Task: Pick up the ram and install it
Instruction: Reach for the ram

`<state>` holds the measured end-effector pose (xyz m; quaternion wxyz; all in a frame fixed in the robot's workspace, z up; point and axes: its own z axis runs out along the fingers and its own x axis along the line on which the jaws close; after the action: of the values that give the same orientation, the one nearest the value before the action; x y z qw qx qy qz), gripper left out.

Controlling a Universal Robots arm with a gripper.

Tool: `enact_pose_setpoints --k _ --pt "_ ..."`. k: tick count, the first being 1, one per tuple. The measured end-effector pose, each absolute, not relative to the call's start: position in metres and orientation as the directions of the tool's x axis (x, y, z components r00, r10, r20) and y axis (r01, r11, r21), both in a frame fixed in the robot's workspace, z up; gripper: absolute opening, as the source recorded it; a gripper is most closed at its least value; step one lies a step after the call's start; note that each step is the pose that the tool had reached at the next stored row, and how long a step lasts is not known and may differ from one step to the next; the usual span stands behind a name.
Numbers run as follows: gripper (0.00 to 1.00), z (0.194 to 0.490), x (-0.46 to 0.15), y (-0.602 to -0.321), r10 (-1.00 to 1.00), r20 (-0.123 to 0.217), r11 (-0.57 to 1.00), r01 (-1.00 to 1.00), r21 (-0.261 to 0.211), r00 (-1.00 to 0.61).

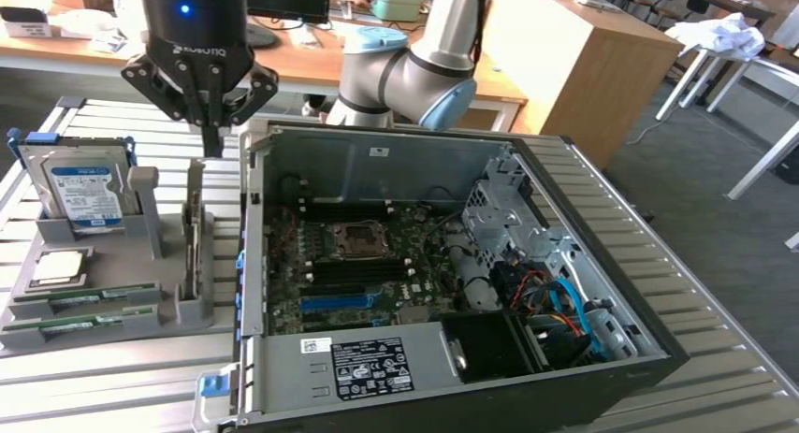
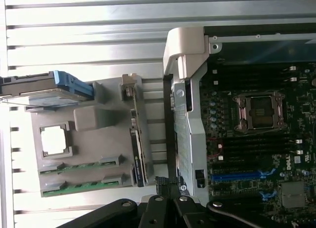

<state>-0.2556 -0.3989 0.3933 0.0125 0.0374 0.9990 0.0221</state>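
Exterior view: a grey moulded tray (image 1: 115, 345) holds an upright silver drive (image 1: 85, 194), a square processor (image 1: 60, 265), two flat green sticks (image 1: 81, 298) of ram and, on edge between posts, an expansion card. Beside it, an open black metal case (image 1: 649, 358) exposes its motherboard (image 1: 362, 265). The gripper (image 1: 213, 143), clenched and empty, hangs above and near the card, apart from it. Wrist view: the card (image 2: 137, 154) stands edge-on in the tray (image 2: 98, 144); the gripper (image 2: 168, 181) appears between card and case (image 2: 185, 114).
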Motion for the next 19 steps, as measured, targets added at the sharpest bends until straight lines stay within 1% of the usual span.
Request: enact_pose_setpoints --k 19 --pt "0.1 0.393 -0.27 -0.399 0.075 -0.023 0.996 0.074 0.045 -0.997"
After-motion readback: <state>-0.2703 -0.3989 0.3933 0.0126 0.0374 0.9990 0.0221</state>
